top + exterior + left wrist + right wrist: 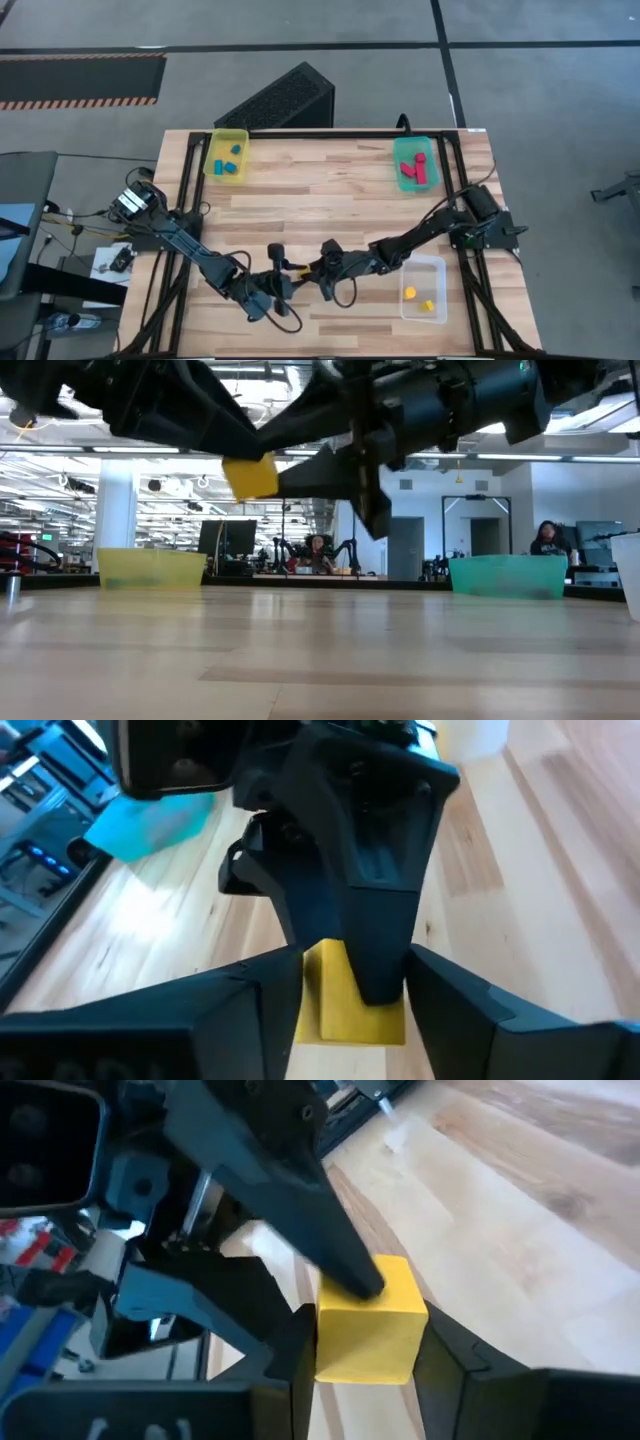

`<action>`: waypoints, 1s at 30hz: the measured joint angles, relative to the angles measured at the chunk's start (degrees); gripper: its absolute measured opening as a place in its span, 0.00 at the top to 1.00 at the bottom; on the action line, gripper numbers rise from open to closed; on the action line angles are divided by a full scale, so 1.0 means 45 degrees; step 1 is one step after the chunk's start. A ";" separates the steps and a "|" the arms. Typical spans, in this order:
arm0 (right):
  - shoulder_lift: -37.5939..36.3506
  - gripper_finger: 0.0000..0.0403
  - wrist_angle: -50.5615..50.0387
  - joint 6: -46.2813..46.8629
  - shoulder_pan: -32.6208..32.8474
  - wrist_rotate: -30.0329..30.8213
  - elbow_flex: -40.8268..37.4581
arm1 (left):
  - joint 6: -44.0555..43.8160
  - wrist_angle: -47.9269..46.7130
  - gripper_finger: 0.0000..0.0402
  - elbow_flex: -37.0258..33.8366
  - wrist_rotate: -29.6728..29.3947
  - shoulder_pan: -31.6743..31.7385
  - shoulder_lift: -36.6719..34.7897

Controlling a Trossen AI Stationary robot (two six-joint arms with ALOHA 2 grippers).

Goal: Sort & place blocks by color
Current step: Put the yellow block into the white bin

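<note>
A yellow block (pixel 370 1320), close before the right wrist camera, sits between the fingers of the right gripper (pixel 365 1350), which press its two sides, while a finger (pixel 300 1190) of the left gripper (pixel 350 1010) touches its upper edge. In the low view the block (pixel 250 476) hangs clear above the table (pixel 320 660); from above, both grippers meet over the near middle of the table. The step in hand appears to be a mid-air handover, left to right. Whether the left fingers grip or merely flank the block cannot be told. The clear bin (pixel 424 290), holding two yellow blocks, lies near the right arm; the next move calls for the left gripper to let go fully and back away, then carriage there.
</note>
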 joint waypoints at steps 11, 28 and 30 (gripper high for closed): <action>-0.3658 0.68 -0.7197 -0.0906 0.0908 0.1077 -0.0319 | -0.1154 -0.0977 0.36 0.0019 -0.0960 0.0005 -0.0015; -0.7663 0.66 -1.9664 0.8181 0.7017 0.0344 -0.0347 | -0.2200 -0.1135 0.35 0.0015 -0.1265 0.0704 -0.0019; -0.7256 0.66 -1.9356 0.8393 0.7500 0.0248 -0.0347 | -0.2205 -0.1116 0.35 0.0015 -0.0982 0.0826 -0.0019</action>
